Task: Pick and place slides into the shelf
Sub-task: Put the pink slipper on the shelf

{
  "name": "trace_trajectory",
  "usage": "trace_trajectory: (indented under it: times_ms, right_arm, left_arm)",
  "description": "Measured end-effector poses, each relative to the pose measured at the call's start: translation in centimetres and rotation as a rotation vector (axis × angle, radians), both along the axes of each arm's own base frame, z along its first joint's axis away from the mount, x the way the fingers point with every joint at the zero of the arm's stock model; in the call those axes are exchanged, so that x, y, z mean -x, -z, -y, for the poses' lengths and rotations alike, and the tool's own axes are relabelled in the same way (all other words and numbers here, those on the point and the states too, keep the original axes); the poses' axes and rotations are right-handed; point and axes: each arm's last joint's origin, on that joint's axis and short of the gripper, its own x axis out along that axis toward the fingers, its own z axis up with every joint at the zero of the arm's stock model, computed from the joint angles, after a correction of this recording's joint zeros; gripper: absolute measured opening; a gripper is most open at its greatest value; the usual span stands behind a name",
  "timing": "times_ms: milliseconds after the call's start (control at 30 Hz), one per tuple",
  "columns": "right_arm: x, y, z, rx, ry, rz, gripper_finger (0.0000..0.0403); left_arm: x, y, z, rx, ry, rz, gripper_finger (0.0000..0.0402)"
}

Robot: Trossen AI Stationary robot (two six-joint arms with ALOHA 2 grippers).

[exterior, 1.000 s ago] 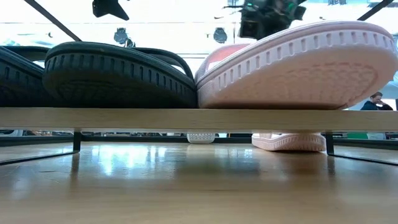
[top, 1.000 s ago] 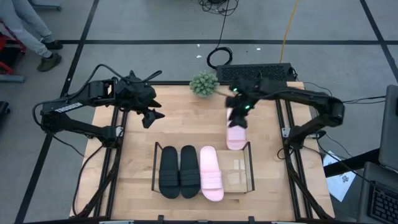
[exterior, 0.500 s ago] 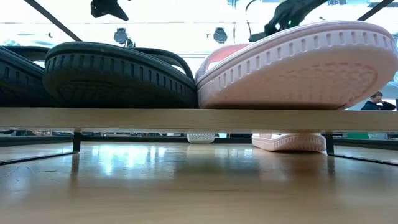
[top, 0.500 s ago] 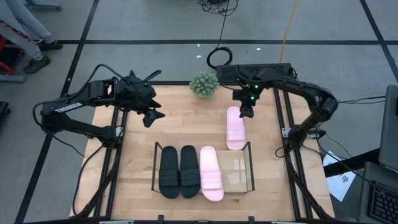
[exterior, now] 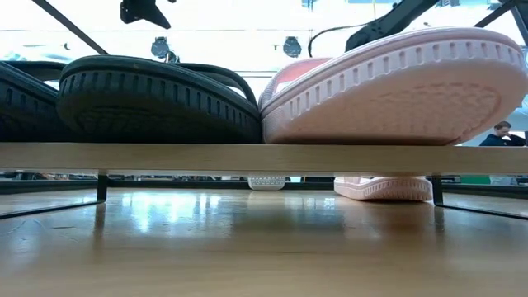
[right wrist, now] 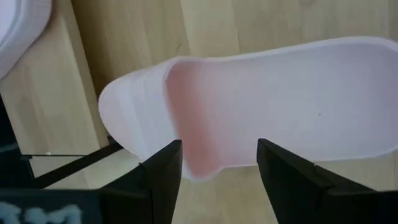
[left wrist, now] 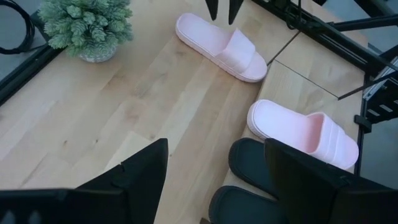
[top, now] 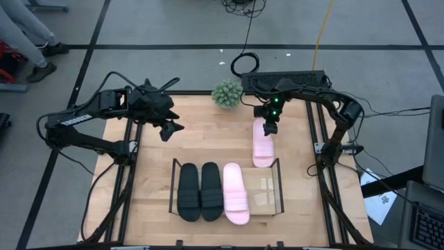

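Note:
A loose pale pink slide (top: 262,144) lies sole-down on the table just beyond the shelf (top: 279,186). My right gripper (top: 269,126) hangs open above this slide's far end. In the right wrist view its fingers (right wrist: 163,168) stand over the slide (right wrist: 267,93), with no touch showing. On the shelf lie two black slides (top: 199,192) and one pink slide (top: 235,194). My left gripper (top: 168,129) hovers open over the table's far left part and holds nothing. Its wrist view shows the loose slide (left wrist: 221,46) and the shelved pink slide (left wrist: 305,130).
A small green plant (top: 227,93) stands at the table's far edge, left of my right gripper. A black box with cables (top: 291,80) sits behind the table. A person's legs (top: 31,38) show on the floor at far left. Bare wood lies between the arms.
My right gripper has come down toward the far end of the loose pink slide and has tipped more steeply downward, while its arm has swung over the table's far edge. The slide has kept its place. The left arm has stayed put.

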Motion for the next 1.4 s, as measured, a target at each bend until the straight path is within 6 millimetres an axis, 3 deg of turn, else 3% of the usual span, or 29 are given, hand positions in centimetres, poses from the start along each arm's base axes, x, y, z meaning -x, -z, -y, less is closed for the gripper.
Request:
trace_trajectory:
  times_ms: [533, 967, 1267, 1400]
  right_arm:
    - [-1.6, 2.0, -1.2, -0.025, -0.076, -0.031, 0.0199]
    - [0.1, 4.4, -2.7, -0.157, -0.057, -0.085, 0.0199]
    - [-0.5, 4.7, -3.9, -0.213, -0.08, -0.04, 0.0198]
    - [-0.6, 4.7, -4.1, -0.212, -0.089, -0.039, 0.0174]
  left_arm:
    - [0.0, 0.0, 0.0, -0.02, 0.018, -0.003, 0.0267]
    - [0.0, 0.0, 0.0, -0.027, 0.025, -0.004, 0.0267]
    - [0.0, 0.0, 0.0, -0.027, 0.024, -0.004, 0.0267]
    - [0.0, 0.0, 0.0, -0.025, 0.022, -0.004, 0.0267]
